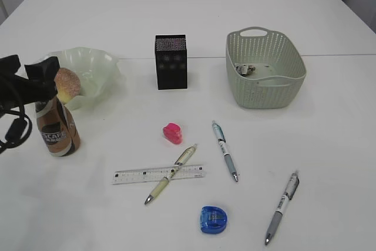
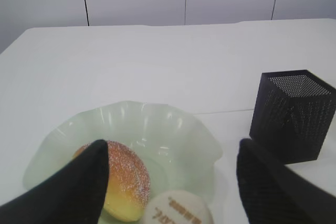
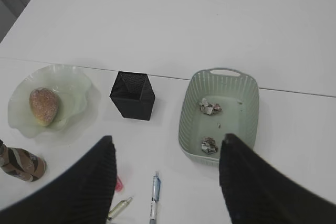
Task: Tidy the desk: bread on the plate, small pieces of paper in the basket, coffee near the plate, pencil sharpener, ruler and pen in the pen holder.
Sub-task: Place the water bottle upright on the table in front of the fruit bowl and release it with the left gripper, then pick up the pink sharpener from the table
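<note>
The bread (image 2: 126,179) lies in the wavy green glass plate (image 2: 157,111), also seen from above as a bun (image 3: 43,106) on the dish (image 3: 73,85). My left gripper (image 2: 173,150) is open at the top of the coffee bottle, and its left finger stands in front of the bun without gripping it. The coffee (image 1: 57,130) stands upright by the plate's near edge, its white cap (image 2: 176,208) below the jaws. Two small pieces of paper (image 3: 210,107) (image 3: 209,144) lie in the basket (image 3: 220,72). My right gripper (image 3: 168,140) is open and empty, high over the desk (image 1: 305,145).
The black pen holder (image 1: 171,62) stands between plate and basket (image 1: 264,95). On the near desk lie a pink pencil sharpener (image 1: 172,133), a blue sharpener (image 1: 212,219), the clear ruler (image 1: 135,176) with a cream pen (image 1: 185,158) across it, a blue pen (image 1: 225,150) and a grey pen (image 1: 282,207).
</note>
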Controlling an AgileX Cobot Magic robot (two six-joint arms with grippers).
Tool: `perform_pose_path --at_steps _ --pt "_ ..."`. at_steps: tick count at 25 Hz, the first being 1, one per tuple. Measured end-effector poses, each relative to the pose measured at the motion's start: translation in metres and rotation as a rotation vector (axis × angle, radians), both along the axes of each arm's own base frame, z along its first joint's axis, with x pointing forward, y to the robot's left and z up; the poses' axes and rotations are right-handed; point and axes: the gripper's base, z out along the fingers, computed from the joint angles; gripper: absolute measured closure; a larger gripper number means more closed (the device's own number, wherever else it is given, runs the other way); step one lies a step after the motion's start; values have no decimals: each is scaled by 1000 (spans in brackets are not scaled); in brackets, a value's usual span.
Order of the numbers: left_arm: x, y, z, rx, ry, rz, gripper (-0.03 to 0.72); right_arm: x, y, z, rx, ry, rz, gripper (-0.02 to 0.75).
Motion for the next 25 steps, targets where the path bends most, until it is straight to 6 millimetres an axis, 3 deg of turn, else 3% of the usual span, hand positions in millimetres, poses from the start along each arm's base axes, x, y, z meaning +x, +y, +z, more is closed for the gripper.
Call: perform_pose_path --at_steps 4,14,21,25 --pt "-17 2 35 -23 52 -20 129 0 1 0 14 3 4 280" --pt "-83 8 118 4 287 -137 174 -4 14 2 137 26 100 280" --pt "-116 12 152 71 646 -175 196 -5 20 2 161 33 138 280" --pt "-132 20 167 65 855 -95 197 9 43 -15 130 90 219 280"
